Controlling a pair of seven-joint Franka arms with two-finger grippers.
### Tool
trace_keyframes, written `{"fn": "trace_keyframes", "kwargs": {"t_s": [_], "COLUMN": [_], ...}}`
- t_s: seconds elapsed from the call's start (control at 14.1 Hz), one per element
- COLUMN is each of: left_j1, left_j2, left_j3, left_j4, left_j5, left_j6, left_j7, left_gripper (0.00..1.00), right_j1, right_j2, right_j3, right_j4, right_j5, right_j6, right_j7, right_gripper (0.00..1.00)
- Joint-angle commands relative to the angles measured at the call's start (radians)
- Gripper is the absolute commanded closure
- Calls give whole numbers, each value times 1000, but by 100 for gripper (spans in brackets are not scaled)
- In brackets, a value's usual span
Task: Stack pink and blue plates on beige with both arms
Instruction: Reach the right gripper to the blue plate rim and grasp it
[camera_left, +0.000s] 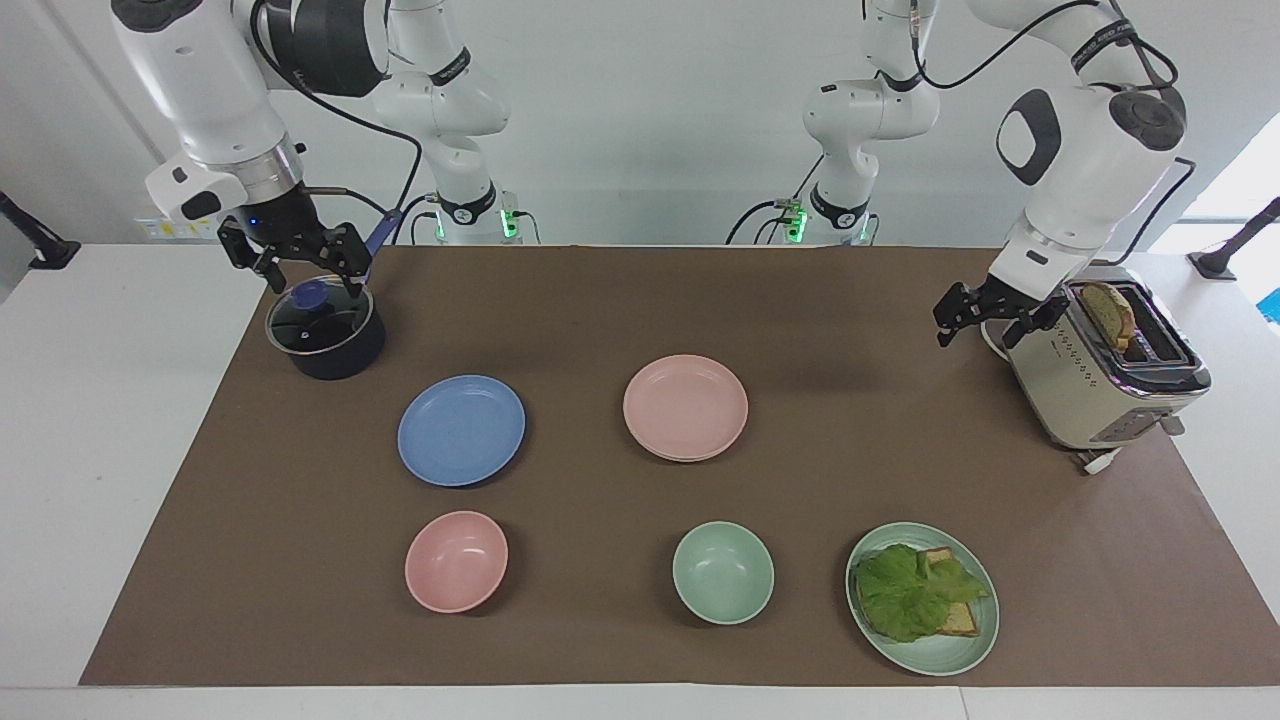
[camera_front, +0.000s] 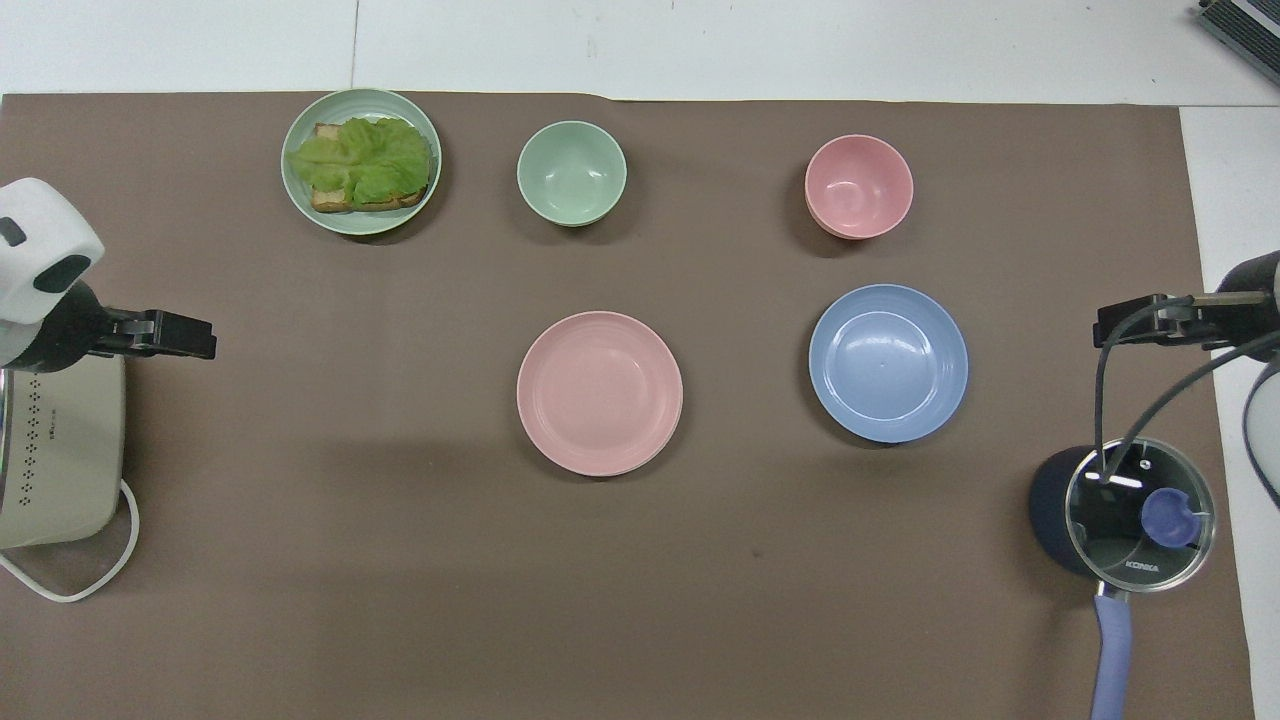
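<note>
- Noted pink plate (camera_left: 685, 405) at mid-tabletop, with blue plate (camera_left: 461, 430) beside it toward the right arm's end, apart from it, nothing stacked on either.
- Found no beige plate standing alone. Spotted no second rim under the pink plate's edge; cannot tell where the beige one is.
- Logged right gripper (camera_left: 312, 280) above the lidded pot (camera_left: 330, 350), fingers spread, holding nothing.
- Logged left gripper (camera_left: 975, 335) in the air just beside the toaster (camera_left: 1080, 390), fingers spread, also empty.
- Judged step in hand: fetch blue plate, probably with the right arm.
- To do well: take the rim on the pot-facing edge, pinch firmly, lift level, centre over the pink plate, lower to contact before letting go; avoid nudging the pink bowl (camera_left: 456, 560).
- Read "KONKA" on the glass lid (camera_front: 1143, 566); found no other legible writing.
</note>
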Motion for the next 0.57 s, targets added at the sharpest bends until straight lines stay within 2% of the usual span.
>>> {"fn": "trace_keyframes", "kwargs": {"t_s": [0.0, 0.14, 0.28, 0.43, 0.5], "left_j1": [13, 18, 18, 18, 18], "left_j2": [1, -1, 1, -1, -7], "left_j3": [-8, -8, -8, -8, -8], "left_j4": [71, 150, 213, 241, 225], "left_j5": [17, 17, 20, 25, 23], "left_j6": [-86, -165, -224, -255, -244], "left_j7": [12, 12, 12, 12, 11], "left_gripper": [0, 0, 0, 0, 0], "right_j1": [-11, -8, 2, 4, 5], "right_j2": [-35, -26, 20, 63, 92], "right_j3": [7, 7, 7, 8, 8], "right_j4": [-141, -208, -257, -293, -296], "right_j5": [-2, -2, -4, -4, -4], "right_j6": [117, 192, 289, 382, 405], "right_j7": [-25, -30, -30, -30, -30], "right_gripper": [0, 0, 0, 0, 0]}}
